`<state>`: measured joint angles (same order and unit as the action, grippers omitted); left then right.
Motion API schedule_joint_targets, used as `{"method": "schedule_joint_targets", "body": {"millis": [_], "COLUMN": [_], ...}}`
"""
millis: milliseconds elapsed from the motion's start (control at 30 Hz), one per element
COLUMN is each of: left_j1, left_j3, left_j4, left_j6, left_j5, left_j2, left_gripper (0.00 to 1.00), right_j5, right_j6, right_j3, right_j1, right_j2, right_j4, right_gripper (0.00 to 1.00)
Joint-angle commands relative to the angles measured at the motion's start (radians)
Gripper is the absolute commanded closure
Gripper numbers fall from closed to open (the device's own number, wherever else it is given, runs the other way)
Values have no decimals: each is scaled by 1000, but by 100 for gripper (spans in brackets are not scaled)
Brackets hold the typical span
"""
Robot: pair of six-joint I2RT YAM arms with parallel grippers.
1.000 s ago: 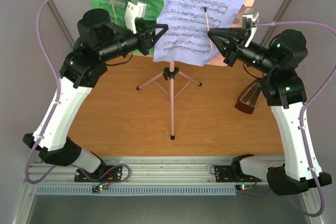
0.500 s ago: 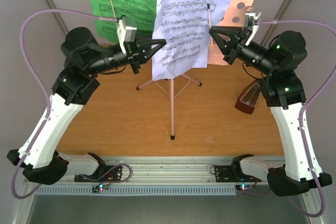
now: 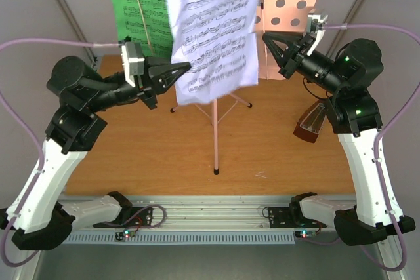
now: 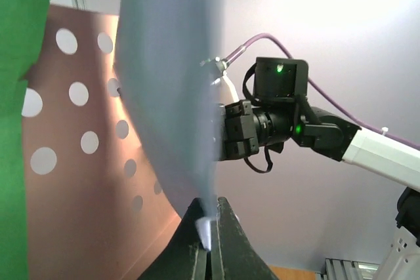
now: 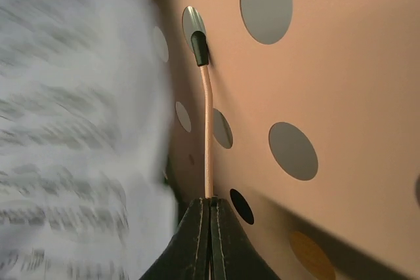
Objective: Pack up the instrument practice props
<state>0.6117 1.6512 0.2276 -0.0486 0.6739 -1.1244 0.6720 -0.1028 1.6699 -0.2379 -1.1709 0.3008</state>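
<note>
The pink music stand point(image 3: 214, 116) stands mid-table, and the right half of its perforated desk point(image 3: 293, 1) is bare. My left gripper point(image 3: 186, 66) is shut on the left edge of the white music sheet point(image 3: 213, 31) and holds it in the air in front of the desk. The left wrist view shows the sheet point(image 4: 174, 96) edge-on between the shut jaws of the gripper point(image 4: 210, 240). The green sheet point(image 3: 134, 1) rests on the desk's left half. My right gripper point(image 3: 265, 37) point(image 5: 210, 206) is shut on the desk's thin pink page-holder wire point(image 5: 208, 129). The reddish-brown metronome point(image 3: 312, 122) stands at the right.
The stand's tripod legs point(image 3: 190, 103) spread over the middle of the wooden table point(image 3: 151, 155). Grey walls close in behind and at both sides. The right arm point(image 4: 282, 116) shows beyond the sheet in the left wrist view.
My left arm has swung left and drawn the white sheet off the right part of the desk, baring the pink perforated desk. The right gripper has stayed on the wire.
</note>
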Motion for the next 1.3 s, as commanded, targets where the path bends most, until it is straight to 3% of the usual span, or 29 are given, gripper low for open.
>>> {"method": "schedule_joint_targets", "body": {"millis": [0,133,333,533,667,900,1067,1267], "left_j1": [-1,-1,-1,-2,-2,-1,-2,-73], "left_j3": [-15,-39,-132,-484,-713,-977,-1075,-1122], "left_j4": [-47,-19,132,179,229,264,282,146], "left_j6": [21,18,-24,-254,-383,-565,-681,-737], "left_j5": [14,-17,-189,-258,-269,-323,-326,-238], "left_j2": [62,114,234,441,572,812,789,606], "left_gripper": [99,99,99,100,100,100,100,100], "right_j5": [-79,-81,-81,-37,-21,-11,-6,-20], "right_j6": [33,37,41,43,35,11,8,-18], "right_j3": [-15,-19,-28,-30,-32,-53,-69,-93], "right_j1": [0,0,0,0,0,1,0,0], "right_j2": [-6,-9,-6,-5,11,68,99,156], "right_j4": [34,34,36,43,60,97,118,152], "right_gripper": [99,99,97,50,34,21,14,6]}}
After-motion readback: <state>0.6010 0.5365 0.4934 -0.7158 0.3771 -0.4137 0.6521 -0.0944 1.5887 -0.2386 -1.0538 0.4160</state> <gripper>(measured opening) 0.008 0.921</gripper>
